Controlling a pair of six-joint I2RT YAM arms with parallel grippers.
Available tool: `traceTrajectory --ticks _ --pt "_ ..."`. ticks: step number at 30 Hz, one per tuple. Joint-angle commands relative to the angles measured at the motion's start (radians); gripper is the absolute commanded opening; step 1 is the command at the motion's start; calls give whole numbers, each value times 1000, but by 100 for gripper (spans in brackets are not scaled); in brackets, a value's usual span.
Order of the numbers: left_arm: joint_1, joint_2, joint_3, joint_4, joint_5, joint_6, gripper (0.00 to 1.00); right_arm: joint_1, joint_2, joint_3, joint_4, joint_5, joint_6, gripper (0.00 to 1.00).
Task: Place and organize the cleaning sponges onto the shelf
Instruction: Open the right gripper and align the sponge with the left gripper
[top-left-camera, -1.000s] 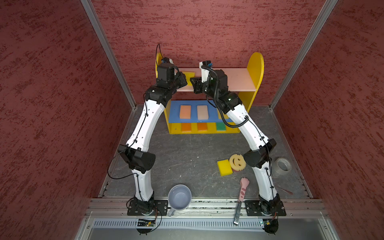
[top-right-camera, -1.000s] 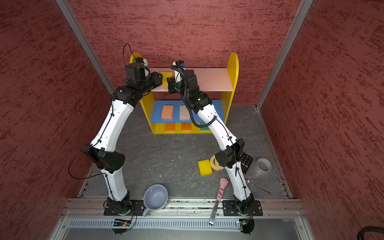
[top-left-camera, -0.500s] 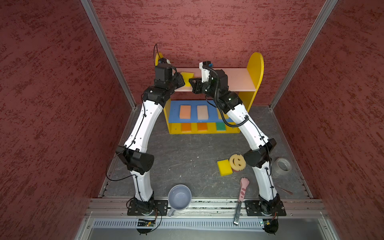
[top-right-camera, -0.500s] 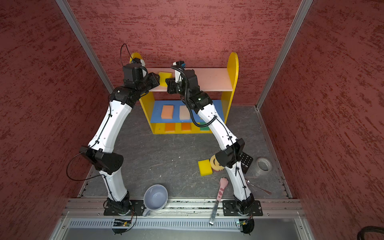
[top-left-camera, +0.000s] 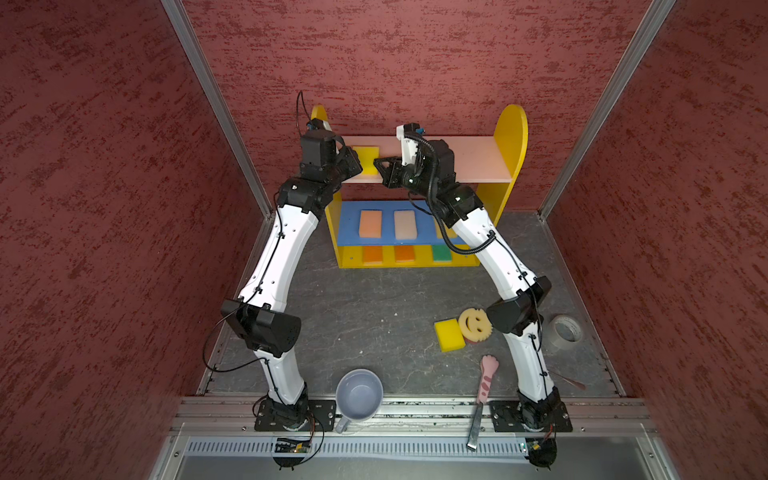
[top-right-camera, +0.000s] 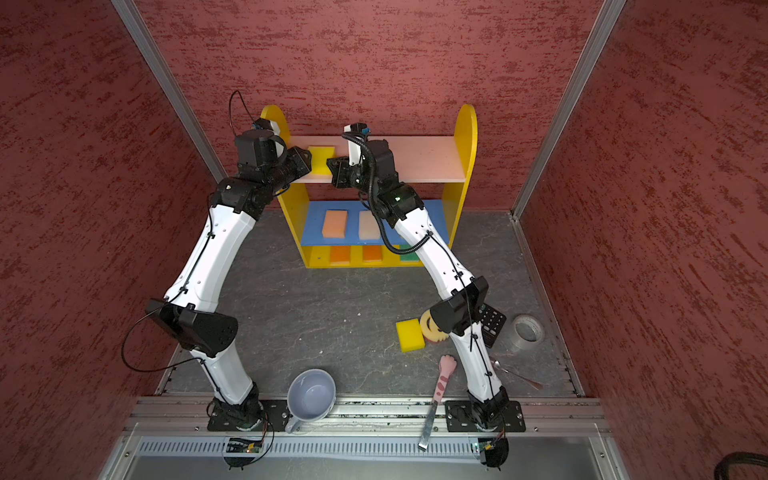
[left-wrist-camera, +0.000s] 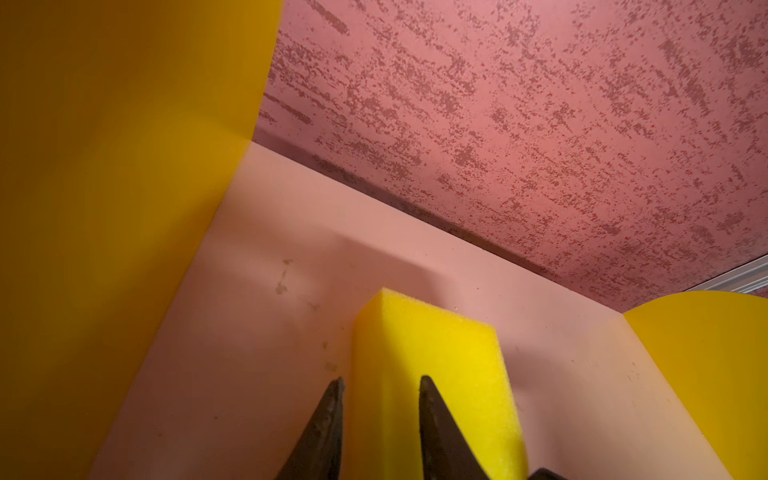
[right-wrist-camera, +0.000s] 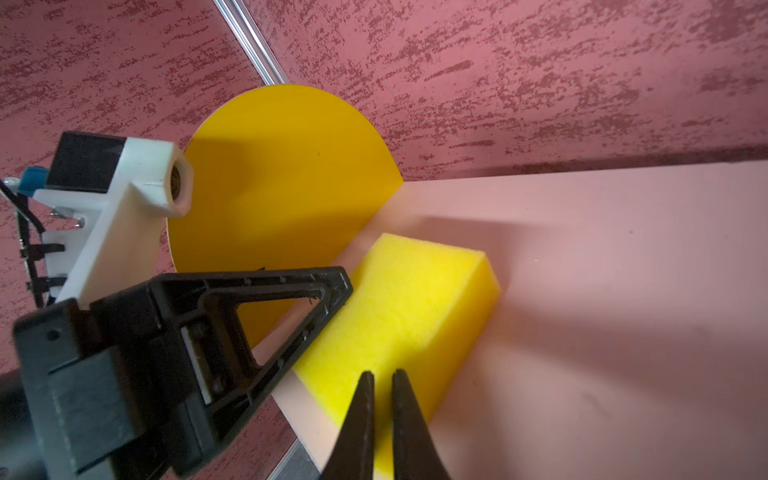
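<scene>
The yellow sponge (right-wrist-camera: 415, 307) lies at the left end of the shelf's (top-left-camera: 515, 137) pink top board (top-left-camera: 478, 162), by the side panel (top-right-camera: 272, 120). The left tool (left-wrist-camera: 380, 380) is partly open, fingers astride the sponge's corner; contact is unclear. The right tool (right-wrist-camera: 382, 374) is nearly closed and empty, tips by the sponge's right side. On the blue board (top-left-camera: 347, 232) the right arm (top-left-camera: 490, 249) hides all but a sliver of a third sponge (top-left-camera: 440, 229). The bottom sponges (top-left-camera: 372, 254) show only front edges. On the tabletop (top-left-camera: 374, 299), the smiley sponge (top-left-camera: 475, 325) sits partly behind the right arm, touching a yellow block (top-left-camera: 449, 336).

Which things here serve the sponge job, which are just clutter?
Job: yellow-sided three-tier shelf; yellow foam sponge on top of it; unshelved yellow foam block; unshelved cream smiley-face sponge.
Clutter: grey-blue mug; pink cat-paw tool; grey tape roll.
</scene>
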Motion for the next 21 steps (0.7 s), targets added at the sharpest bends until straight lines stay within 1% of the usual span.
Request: traceTrajectory --ticks 1,5,11,15,17,21 --pt "4 -31 -30 23 7 -14 42 -4 49 -25 -3 -4 2 15" --pt "7 -39 -40 32 5 -16 48 -5 47 -26 -9 -1 -1 17" --pt "9 -38 -35 37 1 -14 51 -4 41 -26 -13 9 -4 19" --pt "9 -39 -36 34 2 -19 53 -5 35 -26 -15 21 -5 28" --pt "7 -42 -39 33 4 -22 54 -5 32 -26 -16 32 -4 35" --pt "-3 -58 -50 49 3 -21 54 -5 24 -27 -10 54 2 42"
